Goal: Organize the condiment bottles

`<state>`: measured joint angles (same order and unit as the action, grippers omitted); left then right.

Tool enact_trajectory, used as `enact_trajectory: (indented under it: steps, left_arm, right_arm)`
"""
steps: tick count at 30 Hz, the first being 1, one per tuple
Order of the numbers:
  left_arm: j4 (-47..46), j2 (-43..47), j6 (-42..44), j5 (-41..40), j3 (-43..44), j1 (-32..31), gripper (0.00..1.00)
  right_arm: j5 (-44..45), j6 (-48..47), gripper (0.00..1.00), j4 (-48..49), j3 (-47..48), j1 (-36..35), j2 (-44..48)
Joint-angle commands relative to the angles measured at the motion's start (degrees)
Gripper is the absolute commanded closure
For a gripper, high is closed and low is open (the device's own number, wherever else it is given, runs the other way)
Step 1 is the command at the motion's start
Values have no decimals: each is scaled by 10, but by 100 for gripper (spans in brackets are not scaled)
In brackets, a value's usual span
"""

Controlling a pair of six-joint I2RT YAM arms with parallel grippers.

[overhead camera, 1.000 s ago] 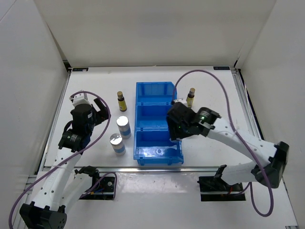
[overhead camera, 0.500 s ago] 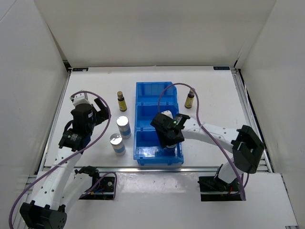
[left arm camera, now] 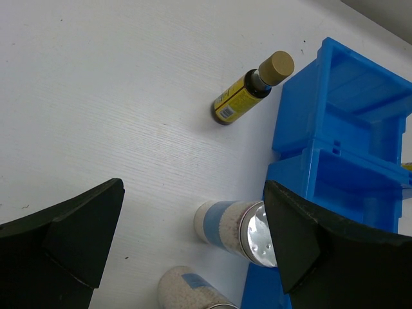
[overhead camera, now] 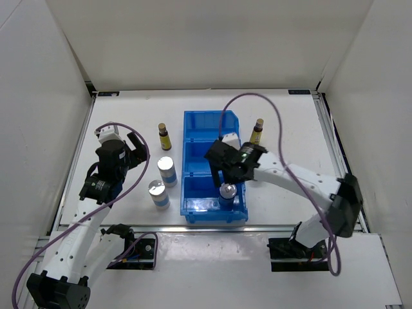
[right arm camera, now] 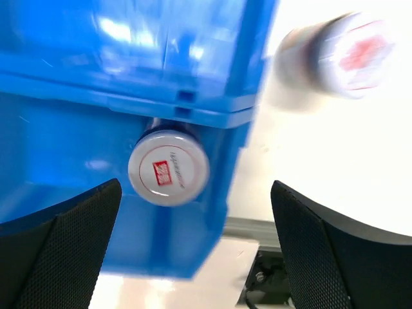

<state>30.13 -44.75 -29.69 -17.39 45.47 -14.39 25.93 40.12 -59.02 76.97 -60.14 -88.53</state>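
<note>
Right gripper [right arm camera: 196, 219] hangs wide over a silver-lidded jar [right arm camera: 168, 168] standing free in the near compartment of the blue bin [right arm camera: 58, 135] — left gripper [left arm camera: 193, 219] gapes wide too.

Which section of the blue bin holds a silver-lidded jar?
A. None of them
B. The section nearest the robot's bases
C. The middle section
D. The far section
B: in the top view the jar stands inside the bin, in the section closest to the arm bases.
</note>
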Motion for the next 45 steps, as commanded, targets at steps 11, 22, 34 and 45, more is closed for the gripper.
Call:
enact_trajectory:
  steps: [11,22,34,45]
  left_arm:
    - [5,3,4,-8,19,-2,0]
    - [5,3,4,-8,19,-2,0]
    - [5,3,4,-8,19,-2,0]
    - [5,-2,4,-8,19,-2,0]
  right_arm:
    - [-50,-137,0,25,-37,245,129]
    - [-151,-175,4,105,-53,326,22]
    - [-158,-181,31,122,-66,337,-22]
    - [12,-166,85,59,29,254,113]
